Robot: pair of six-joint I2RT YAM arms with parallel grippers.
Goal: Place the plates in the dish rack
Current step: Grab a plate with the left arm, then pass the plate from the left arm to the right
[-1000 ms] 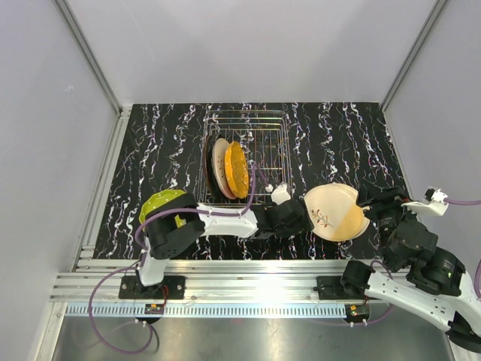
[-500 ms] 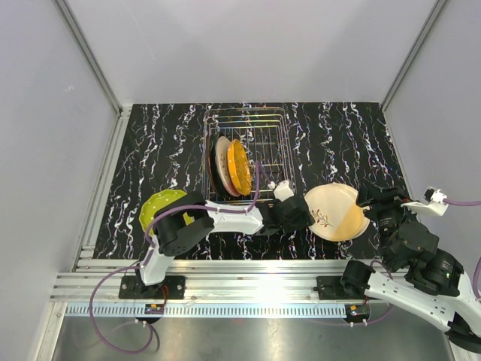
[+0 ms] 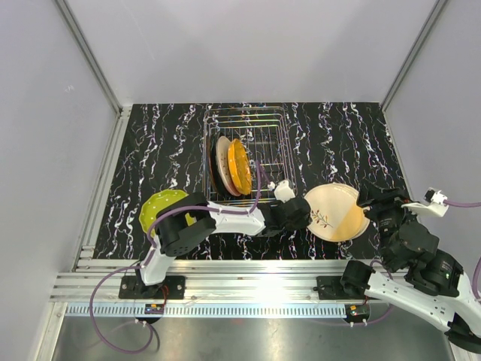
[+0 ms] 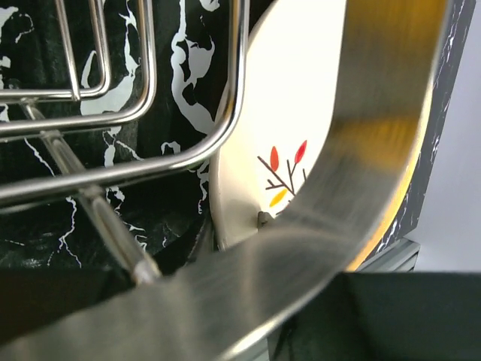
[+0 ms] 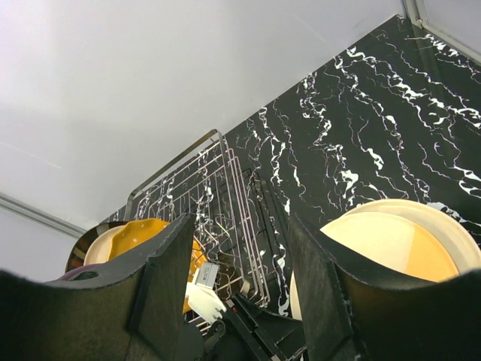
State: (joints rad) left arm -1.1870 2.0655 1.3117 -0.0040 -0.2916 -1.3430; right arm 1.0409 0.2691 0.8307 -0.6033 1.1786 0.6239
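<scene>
From my station, the overhead view shows the dish rack (image 3: 267, 139) at mid-bench, towards the far side of the black marbled bench (image 3: 150, 143). Three plates stand on edge in its left half: a dark plate (image 3: 211, 171) leftmost, a pale plate (image 3: 221, 159) beside it, and an orange plate (image 3: 239, 167) on the right. The rack's right slots hold nothing.

A yellow-green plate (image 3: 159, 204) lies flat at the near left, partly covered by my left arm. A cream plate (image 3: 338, 214) with a small leaf sprig lies near the rack's near right corner.

My left claw (image 3: 298, 216) sits at that cream plate's left edge. Its wrist camera looks past the rack's corner wire at the sprig, with a blurred curved band across the view. I cannot tell whether the claw is closed on the rim.

My right claw (image 5: 240, 233) is just right of the cream plate. Its fingers are spread apart, with nothing between them.
</scene>
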